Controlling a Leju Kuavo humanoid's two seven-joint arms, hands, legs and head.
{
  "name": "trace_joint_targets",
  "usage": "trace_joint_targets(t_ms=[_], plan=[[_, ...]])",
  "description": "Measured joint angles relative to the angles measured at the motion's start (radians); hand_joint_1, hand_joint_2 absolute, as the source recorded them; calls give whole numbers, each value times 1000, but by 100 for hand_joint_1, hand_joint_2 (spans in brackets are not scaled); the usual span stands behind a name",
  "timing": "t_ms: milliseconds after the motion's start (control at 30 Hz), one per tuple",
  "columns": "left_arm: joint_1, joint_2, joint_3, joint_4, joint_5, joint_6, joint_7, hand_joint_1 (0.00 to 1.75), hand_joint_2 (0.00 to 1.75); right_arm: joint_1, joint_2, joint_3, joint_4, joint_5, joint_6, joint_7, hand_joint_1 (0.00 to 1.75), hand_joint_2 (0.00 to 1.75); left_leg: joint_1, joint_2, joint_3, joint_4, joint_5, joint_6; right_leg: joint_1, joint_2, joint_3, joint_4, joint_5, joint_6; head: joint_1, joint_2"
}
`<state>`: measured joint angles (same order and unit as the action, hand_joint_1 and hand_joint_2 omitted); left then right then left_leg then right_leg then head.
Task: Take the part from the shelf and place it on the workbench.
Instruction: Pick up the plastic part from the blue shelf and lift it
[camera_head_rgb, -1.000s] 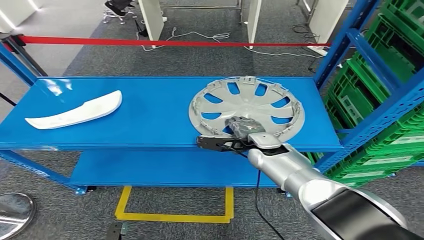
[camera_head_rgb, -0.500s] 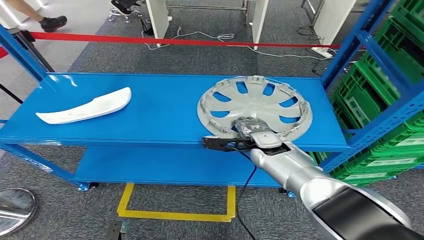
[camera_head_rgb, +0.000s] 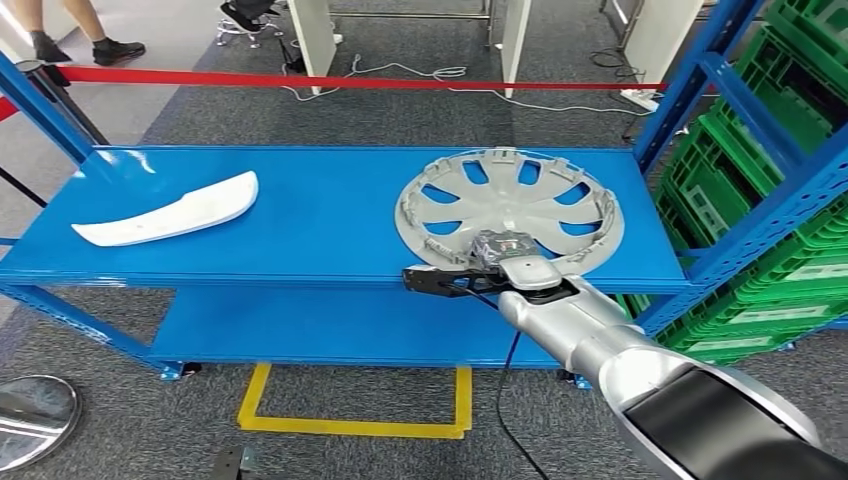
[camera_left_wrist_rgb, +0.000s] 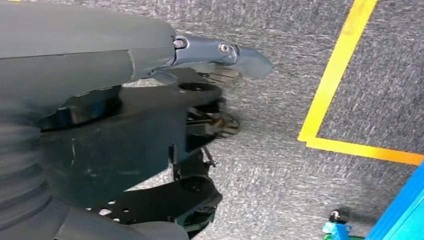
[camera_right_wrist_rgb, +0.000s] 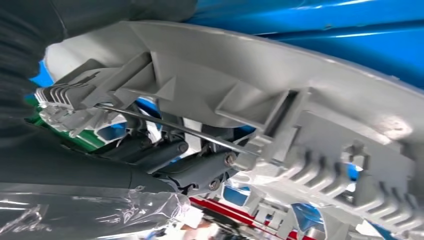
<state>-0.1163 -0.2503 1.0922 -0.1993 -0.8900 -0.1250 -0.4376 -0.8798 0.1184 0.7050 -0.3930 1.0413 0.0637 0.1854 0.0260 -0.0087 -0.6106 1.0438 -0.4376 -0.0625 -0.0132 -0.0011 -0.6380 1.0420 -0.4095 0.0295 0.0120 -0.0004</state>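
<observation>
the wheel cover, round and grey with spoke openings, lies on the top level of the blue shelf, toward its right end, its near rim at the shelf's front edge; the right hand reaches in from below right on a silver arm and sits at that near rim, grey thumb part over the rim, the wrist's black camera bracket stretched along the shelf's front edge beneath it; the right wrist view shows dark fingers tucked against the cover's ribbed underside, so the hand grasps the rim; the left hand hangs over grey carpet near a yellow floor line; whether its fingers are released or clenched i cannot tell; a white curved panel lies on the shelf's left part, well apart from the cover; green crates fill the rack to the right; a red barrier tape runs behind the shelf; a person's legs stand beyond it at the far left.
</observation>
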Motion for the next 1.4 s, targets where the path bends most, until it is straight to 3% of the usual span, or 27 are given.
trace_joint_targets(t_ms=[100,167,267,300,333,367,433,500,533,667,733,800,833,867,900,967,1033,1133,1200,1300,1333,1367,1400], plan=[[1,-1,0,0,0,0,0,0,175,-8,-1,0,1,-6,-5,-6,0,175,-2,-1,8,-24,1,25,1,6,-6,-5,5,17,-2,0],[1,-1,0,0,-1,0,0,0,175,-13,-2,-3,2,-19,-10,-20,0,175,-1,1,9,-25,4,39,-1,5,-21,24,-16,25,1,0],[1,-1,0,0,-2,0,0,0,175,-19,-2,-12,2,-54,-6,-63,0,175,-2,2,9,-25,4,50,1,5,-103,202,-103,30,5,0],[1,-1,0,0,-2,-1,0,0,175,-19,-3,-18,2,-69,2,-83,0,175,-2,2,9,-25,3,52,1,5,-130,258,-121,30,5,0],[1,-1,0,0,-3,-2,0,0,175,-19,-3,-25,2,-87,12,-106,0,175,-3,1,10,-25,2,53,1,5,-144,283,-122,28,5,0],[1,-1,0,0,-4,-3,0,0,175,-18,-4,-34,2,-108,22,-132,0,175,-3,0,11,-25,1,52,1,5,-140,270,-104,26,5,0],[1,-1,0,0,-7,-5,0,0,175,-20,-6,-55,2,-148,35,-182,0,175,-2,-2,17,-24,-3,48,1,4,-83,150,-35,21,5,0],[0,-1,0,0,-10,-7,0,0,175,-25,-8,-77,2,-173,40,-213,0,175,-6,-4,20,-24,-8,39,3,5,-25,37,2,16,5,0],[0,-1,0,0,-10,-8,0,0,175,-26,-9,-86,2,-178,41,-220,0,175,-7,-4,20,-25,-9,33,5,6,-13,13,4,13,4,0],[-1,0,0,0,-11,-9,0,0,175,-27,-13,-107,0,-200,39,-241,0,175,-6,-1,16,-19,-21,10,4,12,-10,3,0,-7,0,0],[-2,0,0,0,-11,-8,0,0,175,-27,-14,-118,-1,-220,33,-257,0,175,-7,0,-25,64,-67,4,1,11,-7,0,0,-16,-4,0],[-1,2,0,0,-11,-7,0,0,175,-23,-14,-128,-1,-235,29,-268,0,175,-8,0,-96,195,-117,2,3,10,-6,0,-2,-22,-6,0],[0,2,0,0,-11,-6,0,0,175,-21,-14,-132,-1,-241,28,-271,0,175,-8,0,-121,235,-122,2,4,11,-5,0,-3,-23,-6,0],[0,3,0,0,-11,-4,0,0,175,-19,-14,-135,-1,-244,27,-273,0,175,-9,0,-129,240,-107,3,4,11,-4,0,-4,-24,-6,0],[0,3,0,0,-10,-3,0,0,175,-18,-14,-138,-2,-246,27,-274,0,175,-9,0,-119,207,-75,5,4,12,-2,0,-5,-23,-6,0],[-1,4,0,0,-10,-2,0,0,175,-17,-14,-144,-4,-248,25,-275,0,175,-10,1,-64,81,0,10,6,14,1,2,-9,-18,-7,0],[-2,4,0,0,-10,-2,0,0,175,-18,-14,-148,-7,-249,24,-275,0,175,-11,2,-23,-10,28,18,10,17,0,4,-11,-8,-6,0],[-3,3,0,0,-11,-3,0,0,175,-19,-14,-150,-7,-249,38,-260,0,175,-11,1,-17,-29,26,36,10,16,0,-1,-12,7,-4,0],[-4,3,0,0,-11,-4,0,0,175,-22,-16,-150,-6,-248,52,-242,0,175,-8,0,-15,-32,27,47,9,13,-17,36,-38,17,2,0],[-4,3,0,0,-11,-5,0,0,175,-28,-20,-148,-1,-230,52,-196,0,175,-8,1,-14,-32,26,55,8,10,-104,217,-122,26,10,0],[-4,3,0,0,-11,-5,0,0,175,-28,-21,-145,1,-217,45,-173,0,175,-8,1,-13,-32,26,56,8,10,-128,264,-134,27,10,0],[-4,3,0,0,-11,-5,0,0,175,-29,-21,-141,2,-202,40,-150,0,175,-8,1,-12,-32,25,56,7,10,-136,275,-126,27,10,0],[-4,3,0,0,-11,-5,0,0,175,-32,-21,-134,4,-182,37,-124,0,175,-7,0,-10,-32,24,55,7,10,-124,247,-101,27,10,0]])
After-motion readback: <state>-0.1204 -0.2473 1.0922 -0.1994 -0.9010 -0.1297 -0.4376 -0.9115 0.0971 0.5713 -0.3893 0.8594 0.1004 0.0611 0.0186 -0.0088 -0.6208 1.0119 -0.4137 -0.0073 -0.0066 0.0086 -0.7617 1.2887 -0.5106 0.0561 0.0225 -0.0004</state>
